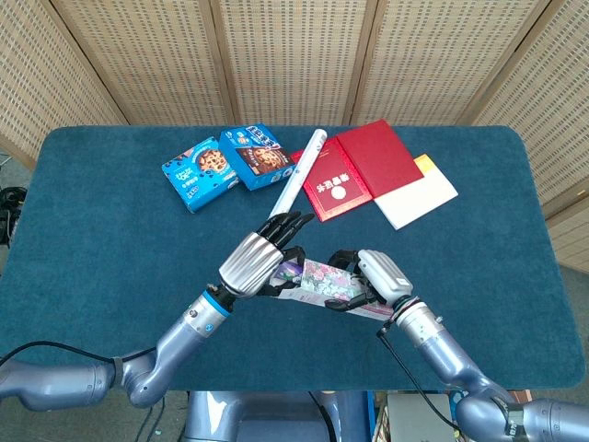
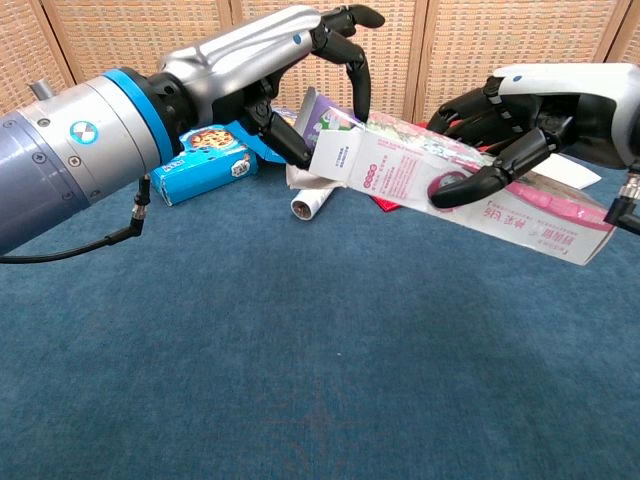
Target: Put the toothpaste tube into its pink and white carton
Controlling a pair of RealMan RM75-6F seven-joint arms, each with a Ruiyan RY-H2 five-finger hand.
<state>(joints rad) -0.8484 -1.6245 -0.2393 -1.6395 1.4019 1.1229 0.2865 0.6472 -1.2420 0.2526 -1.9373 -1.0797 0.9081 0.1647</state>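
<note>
The pink and white carton hangs tilted above the blue table, its open mouth facing left. My right hand grips it around the middle from above. A purple and white toothpaste tube sticks out of the carton's mouth beside the open flap. My left hand is at that mouth with its fingers stretched out above the tube. One fingertip curves down onto the carton's top, and the thumb side lies against the tube's end. How deep the tube sits is hidden.
At the back of the table lie two blue cookie boxes, a long white roll, an open red certificate folder and a white and yellow pad. A wicker screen stands behind.
</note>
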